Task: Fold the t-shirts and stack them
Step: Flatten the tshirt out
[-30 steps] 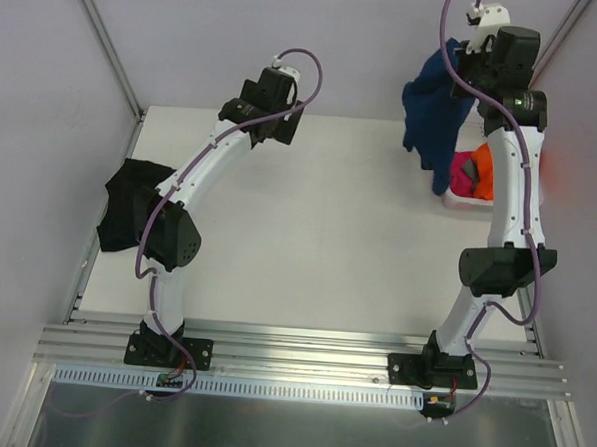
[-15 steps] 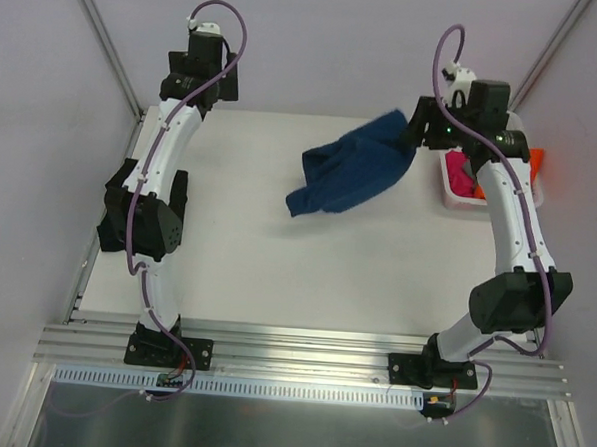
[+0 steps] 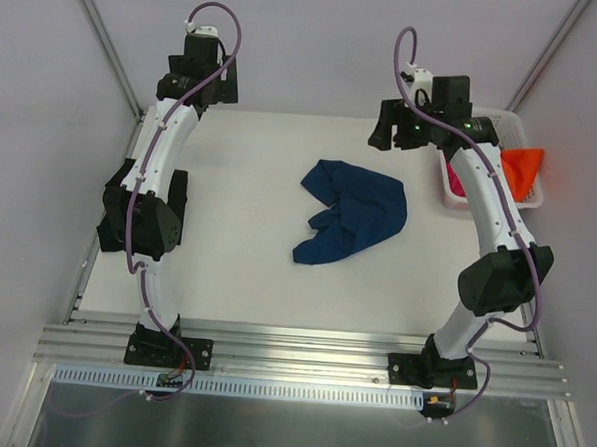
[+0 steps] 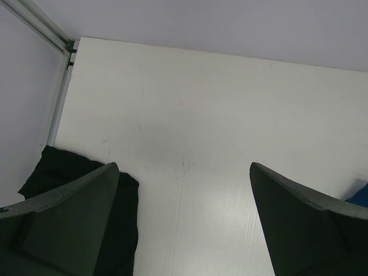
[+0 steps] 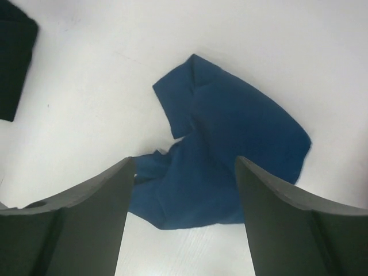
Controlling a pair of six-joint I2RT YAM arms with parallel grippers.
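A navy blue t-shirt lies crumpled on the middle of the white table, free of both grippers. My right gripper hangs open over its far right side, and in the right wrist view the shirt shows below the gripper, with nothing between the fingers. My left gripper stands wide open and empty at the far left of the table. A black t-shirt lies folded at the table's left edge; in the top view my left arm mostly hides it.
A white lattice basket stands at the far right with an orange shirt over its rim and a magenta one inside. Metal frame posts run along the left edge and at the back right.
My right gripper opened and let go of the navy shirt, which dropped from hanging over the basket side onto the table's middle. My left arm swung to the far left corner.
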